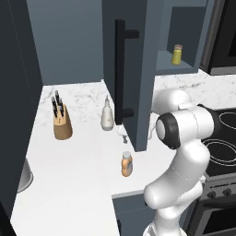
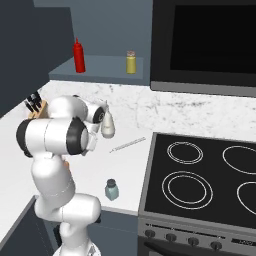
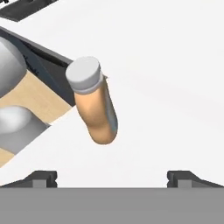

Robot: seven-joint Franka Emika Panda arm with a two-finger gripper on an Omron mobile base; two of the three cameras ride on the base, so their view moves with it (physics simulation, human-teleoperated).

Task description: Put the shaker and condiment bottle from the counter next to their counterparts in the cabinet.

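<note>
The orange condiment bottle (image 1: 126,164) with its white cap stands upright on the white marble counter (image 1: 69,175), near the front edge and below the open cabinet door (image 1: 133,69). In the hand view the condiment bottle (image 3: 96,105) lies ahead of my gripper (image 3: 113,178), whose fingertips (image 3: 41,178) stand wide apart with nothing between them. The pale blue-green shaker (image 2: 111,189) sits at the counter's front edge beside the stove. On the cabinet shelf (image 2: 100,70) stand a yellow jar (image 2: 131,62) and a red bottle (image 2: 78,56).
A white pear-shaped bottle (image 1: 107,115) and a knife block (image 1: 62,120) stand further back on the counter. A thin utensil (image 2: 127,145) lies near the black stove (image 2: 200,180). The door's long black handle (image 1: 120,69) hangs over the counter. A microwave (image 2: 210,40) is mounted above the stove.
</note>
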